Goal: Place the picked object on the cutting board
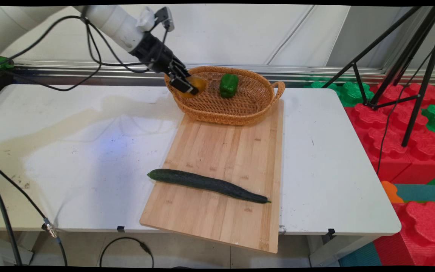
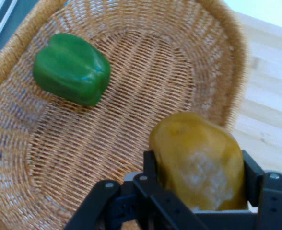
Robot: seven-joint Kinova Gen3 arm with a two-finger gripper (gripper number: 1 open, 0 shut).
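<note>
Claw [image 1: 189,86] pinches a yellow pepper [image 2: 198,160] over the basket's [image 1: 240,115] left rim, at the board's [image 1: 221,158] far end. Green pepper [image 1: 228,85] sits inside the basket, further right. Cucumber [image 1: 206,184] lies across the board near the counter's [image 1: 70,151] front edge. Risk: the glossy pepper slips out and hits the rim. Pads are hidden behind the pepper.

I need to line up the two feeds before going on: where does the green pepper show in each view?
Main view: the green pepper lies inside the wicker basket at the far end of the cutting board, right of the gripper.
Hand view: the green pepper sits upper left on the basket's weave.
Shared landmark: the yellow pepper clamped in the gripper, over the basket's edge.
</note>
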